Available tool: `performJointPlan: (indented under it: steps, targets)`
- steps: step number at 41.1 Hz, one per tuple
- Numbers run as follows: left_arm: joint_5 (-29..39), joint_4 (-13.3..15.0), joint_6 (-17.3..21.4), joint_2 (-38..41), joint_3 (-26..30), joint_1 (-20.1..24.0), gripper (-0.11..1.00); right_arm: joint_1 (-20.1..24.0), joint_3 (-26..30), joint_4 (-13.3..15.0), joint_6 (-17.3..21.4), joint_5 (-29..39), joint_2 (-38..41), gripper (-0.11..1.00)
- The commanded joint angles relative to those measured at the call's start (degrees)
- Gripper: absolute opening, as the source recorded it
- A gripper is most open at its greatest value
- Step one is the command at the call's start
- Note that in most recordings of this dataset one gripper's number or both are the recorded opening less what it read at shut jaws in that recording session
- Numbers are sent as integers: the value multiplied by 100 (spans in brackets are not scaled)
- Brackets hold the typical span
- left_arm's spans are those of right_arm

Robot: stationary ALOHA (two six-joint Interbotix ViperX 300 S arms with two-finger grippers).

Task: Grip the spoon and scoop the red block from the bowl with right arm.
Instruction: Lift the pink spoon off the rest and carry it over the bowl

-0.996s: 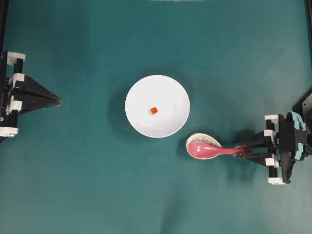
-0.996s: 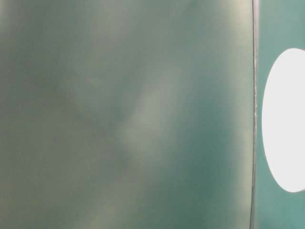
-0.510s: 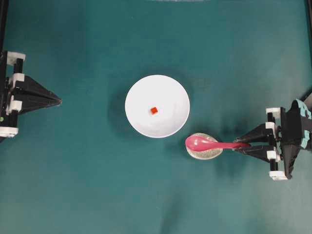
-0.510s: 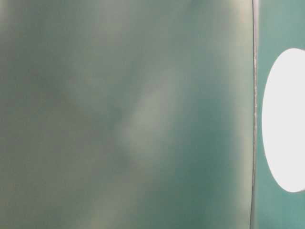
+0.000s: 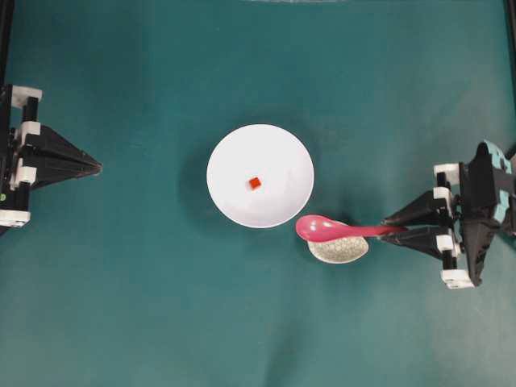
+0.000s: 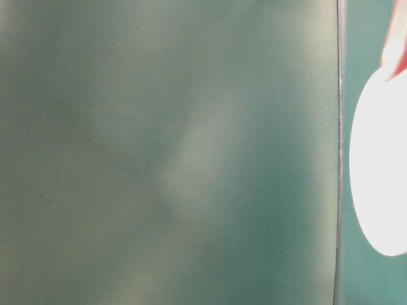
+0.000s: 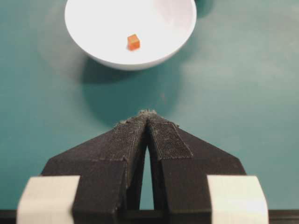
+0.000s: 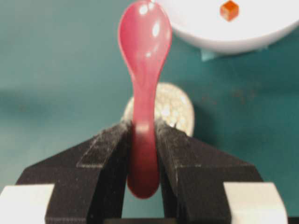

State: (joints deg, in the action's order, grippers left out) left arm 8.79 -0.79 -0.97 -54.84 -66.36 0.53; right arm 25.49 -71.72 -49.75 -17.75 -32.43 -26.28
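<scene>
Right gripper (image 8: 142,135) clamped on glossy pink-red spoon (image 5: 334,230) handle, oval scoop raised over speckled oval dish (image 5: 339,251), just beside round white bowl (image 5: 230,161). Tiny red-orange cube (image 5: 255,183) sits in bowl. Left gripper (image 7: 148,116) pads together, holding nothing

On the teal counter (image 5: 145,306), the white bowl (image 5: 278,157) sits in the middle with the red block (image 5: 255,183) lying inside it, a little left of its centre. The right end effector (image 5: 393,231) pinches the handle end of the pink-red spoon (image 5: 330,230), whose scoop lies over the upper edge of a small speckled dish (image 5: 339,251), just beside the bowl's lower right rim. The left end effector (image 5: 95,168) rests at the left edge, tips together, well apart from the bowl.
</scene>
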Motion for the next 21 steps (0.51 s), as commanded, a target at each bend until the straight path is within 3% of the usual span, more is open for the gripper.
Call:
performJointPlan:
  steps: [1, 21]
  targets:
    - [-35, -18, -9, 35, 88, 9, 0, -229, 246, 18, -9, 264, -167, 25]
    - [-26, -9, -9, 26, 88, 9, 0, -1872, 1222, 35, -35, 2364, -334, 25]
